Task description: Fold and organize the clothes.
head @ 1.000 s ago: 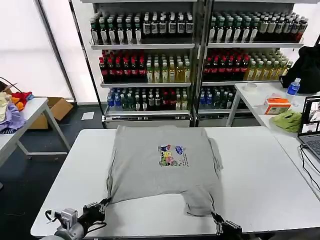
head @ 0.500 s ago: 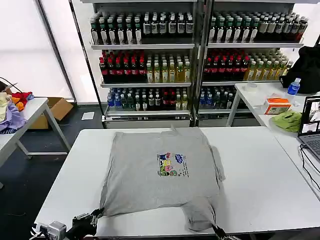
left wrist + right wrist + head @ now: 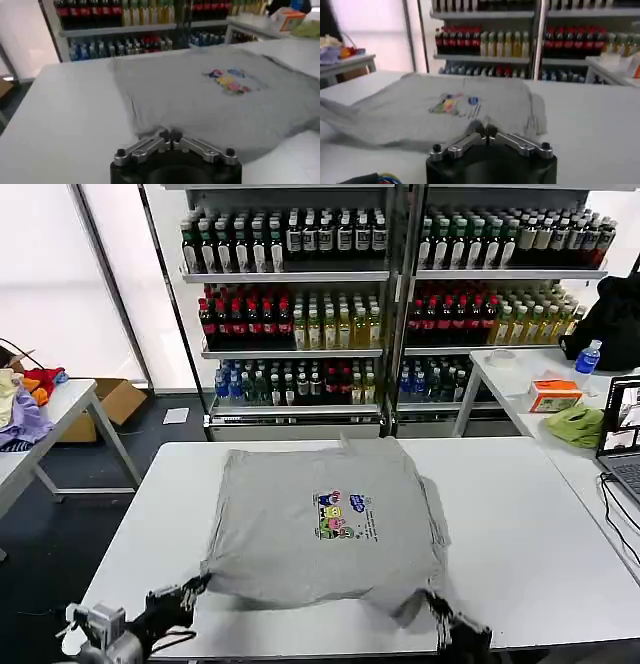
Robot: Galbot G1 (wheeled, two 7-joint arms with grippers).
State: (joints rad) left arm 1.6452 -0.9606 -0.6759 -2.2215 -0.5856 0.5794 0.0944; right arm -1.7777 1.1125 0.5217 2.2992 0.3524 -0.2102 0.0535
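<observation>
One of the clothes, a light grey short-sleeved shirt with a small multicoloured chest print, lies spread on the white table. My left gripper is shut on the shirt's near left corner well in from the table's front edge. The left wrist view shows the shirt stretching away from the left gripper. My right gripper is shut on the near right corner, where the cloth bunches. In the right wrist view the shirt spreads beyond the right gripper, its near hem slightly raised.
Shelves of bottles stand behind the table. A side table at the right holds an orange box, a lime-green cloth and a laptop. Coloured garments lie on a table at the left.
Both grippers have drawn the shirt toward the table's near edge; the print sits closer to me, and the near corners are now lifted slightly.
</observation>
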